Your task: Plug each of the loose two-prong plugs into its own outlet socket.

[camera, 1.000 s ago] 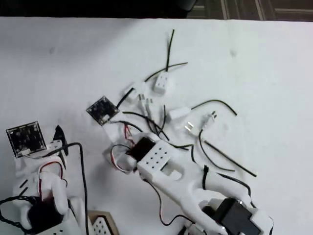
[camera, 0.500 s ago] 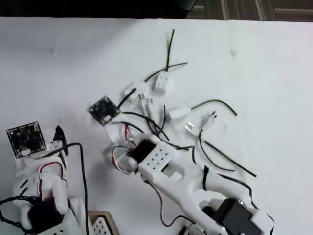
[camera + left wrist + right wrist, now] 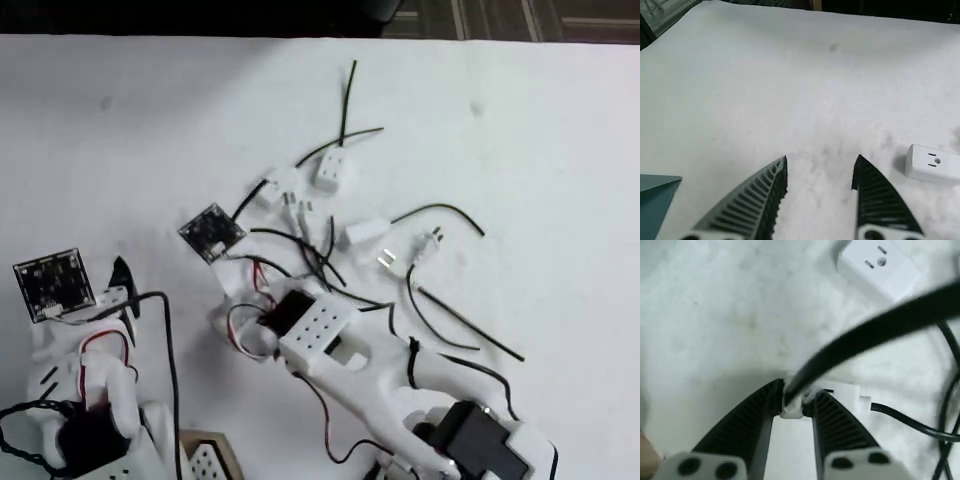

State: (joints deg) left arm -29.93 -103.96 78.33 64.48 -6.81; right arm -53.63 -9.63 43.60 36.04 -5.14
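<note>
In the right wrist view my right gripper [image 3: 795, 392] is shut on a small white plug [image 3: 791, 409], and its black cable [image 3: 875, 327] rises away across the view. A white outlet socket [image 3: 881, 264] lies on the table beyond the fingertips. From the high view, the right arm [image 3: 330, 335] stretches in from the front right toward the tangle of plugs and cables [image 3: 310, 240]. My left gripper [image 3: 820, 167] stands open above bare table, with a white outlet socket [image 3: 932, 162] lying off to one side. The high view shows it [image 3: 120, 272] at the front left.
More white outlet blocks [image 3: 332, 168] and loose two-prong plugs [image 3: 395, 260] with black cables lie mid-table. A long black cable [image 3: 465, 322] runs toward the right. The table's far edge [image 3: 200, 38] meets a dark floor. A tan block [image 3: 205, 455] sits at the front.
The right arm has drawn back slightly toward the table's front with the plug in its gripper, and nearby cables shifted with it. The left arm has not moved.
</note>
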